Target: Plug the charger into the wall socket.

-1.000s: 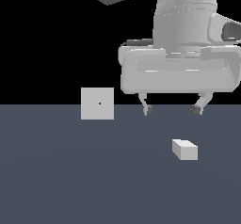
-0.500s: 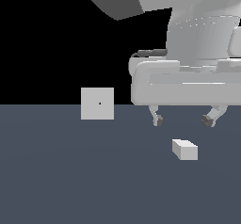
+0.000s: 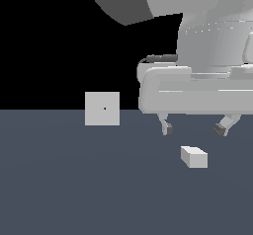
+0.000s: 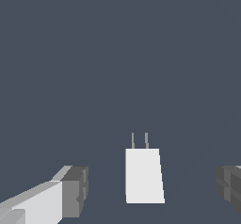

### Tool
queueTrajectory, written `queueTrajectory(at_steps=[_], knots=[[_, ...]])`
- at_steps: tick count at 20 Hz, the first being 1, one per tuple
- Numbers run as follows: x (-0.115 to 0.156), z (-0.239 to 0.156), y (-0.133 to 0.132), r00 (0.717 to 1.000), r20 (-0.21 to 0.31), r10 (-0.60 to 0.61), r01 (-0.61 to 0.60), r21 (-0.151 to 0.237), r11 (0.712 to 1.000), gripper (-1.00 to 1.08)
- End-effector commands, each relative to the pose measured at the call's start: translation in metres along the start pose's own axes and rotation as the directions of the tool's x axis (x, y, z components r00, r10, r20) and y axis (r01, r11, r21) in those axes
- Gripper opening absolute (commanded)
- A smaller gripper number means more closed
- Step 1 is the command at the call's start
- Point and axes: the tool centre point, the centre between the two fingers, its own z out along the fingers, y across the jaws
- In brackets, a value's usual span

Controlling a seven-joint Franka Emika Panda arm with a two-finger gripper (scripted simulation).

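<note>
— Position of the charger [image 3: 194,157]?
— Flat on the dark grey floor [image 3: 74,189], toward the exterior view's right, untouched. Two thin prongs [image 4: 140,140] seen on one end in the wrist view.

— And the gripper [image 3: 194,128]?
— Hanging just above the charger, not touching it. Fingers spread wide apart, holding nothing. One fingertip [image 3: 167,128] on each side of the block in the exterior view, both clear of the floor. In the wrist view [image 4: 150,190], charger sitting in the gap between the two dark pads [image 4: 75,191], closer to neither by much.

— Where is the wall socket [image 3: 102,108]?
— Upright at the far edge of the floor, toward the exterior view's left, well apart from the charger and gripper. White square, tiny dark dot in the middle. Not visible in the wrist view.

— Anything else?
— Bulky pale grey arm [image 3: 212,46] filling the upper right of the exterior view, black backdrop behind.
</note>
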Motion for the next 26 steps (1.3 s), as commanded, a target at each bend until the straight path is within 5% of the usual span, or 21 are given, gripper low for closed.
queueTrajectory(at_steps=[1,17,18,26], knots=[[-0.001,0.003,0.0,1.0,0.0,0.0,0.0,0.0,1.0,1.0],[-0.019,0.046,0.0,1.0,0.0,0.0,0.0,0.0,1.0,1.0],[-0.019,0.046,0.0,1.0,0.0,0.0,0.0,0.0,1.0,-1.0],[-0.019,0.046,0.0,1.0,0.0,0.0,0.0,0.0,1.0,-1.0]])
